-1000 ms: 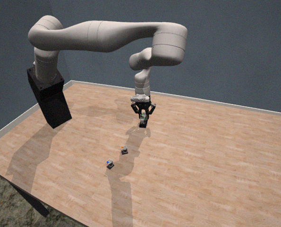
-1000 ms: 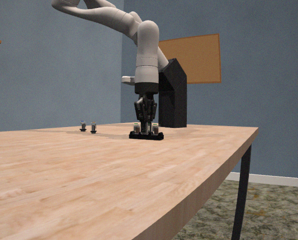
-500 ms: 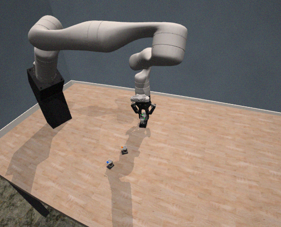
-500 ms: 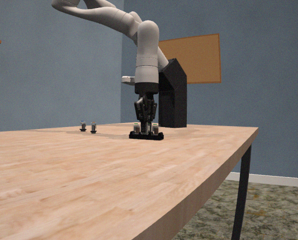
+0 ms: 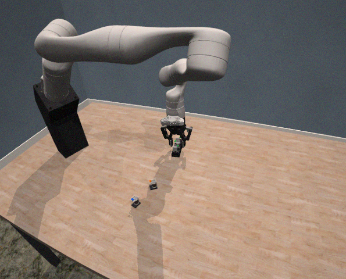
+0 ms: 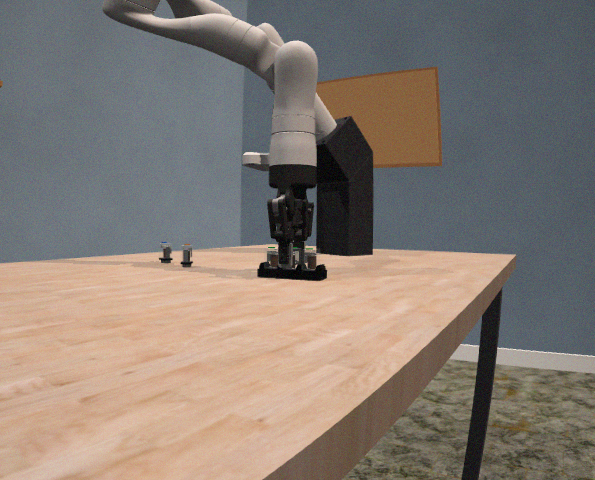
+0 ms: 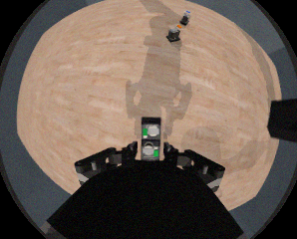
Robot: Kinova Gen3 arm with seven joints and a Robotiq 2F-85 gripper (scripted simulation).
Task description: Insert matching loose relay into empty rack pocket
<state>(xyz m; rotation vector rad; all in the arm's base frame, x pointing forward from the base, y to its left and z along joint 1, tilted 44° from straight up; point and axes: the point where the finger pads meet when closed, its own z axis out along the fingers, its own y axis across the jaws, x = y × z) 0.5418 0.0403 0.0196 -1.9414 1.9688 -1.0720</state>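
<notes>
Fingers (image 6: 288, 258) stand part-spread, pinching nothing, straddling the green-buttoned clear relay (image 6: 286, 256) seated in the low black rack's (image 6: 292, 272) middle pocket; retreat lies straight up, 12 o'clock.

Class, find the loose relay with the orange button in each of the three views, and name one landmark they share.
Top: orange-button relay, lower middle, below the hand.
Exterior: left of the black rack, at.
Wrist: near the top, at.
Shared landmark: the blue-button relay beside it.
</notes>
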